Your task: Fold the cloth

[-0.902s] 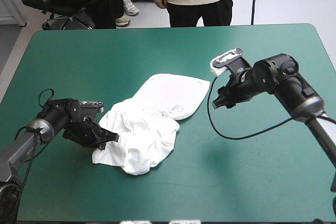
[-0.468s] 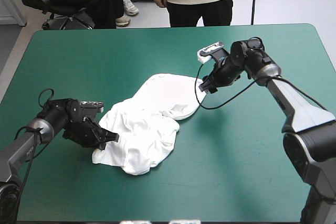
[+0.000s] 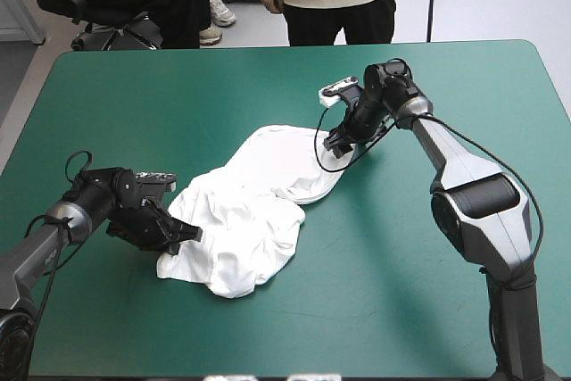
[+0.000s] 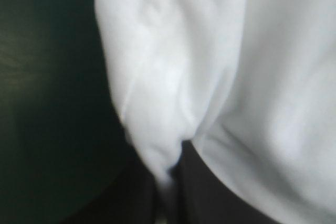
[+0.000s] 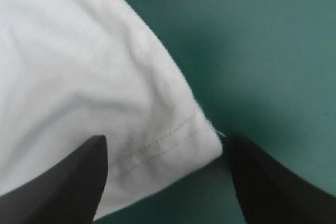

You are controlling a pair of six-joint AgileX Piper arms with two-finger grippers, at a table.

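The T-shirt (image 3: 254,207) lay crumpled mid-table (image 3: 134,95). The left gripper (image 3: 185,236) seemed clenched on its fold nearest the left edge. The right gripper (image 5: 168,141) stood spread, the hemmed far corner between its fingers (image 5: 68,182).

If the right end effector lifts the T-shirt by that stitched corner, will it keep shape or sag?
Probably sags: the T-shirt lies in soft, wrinkled folds. Likely light: thin fabric bunches in the shut left end effector. The corner inside the open right end effector might slip unless pinched firmly.
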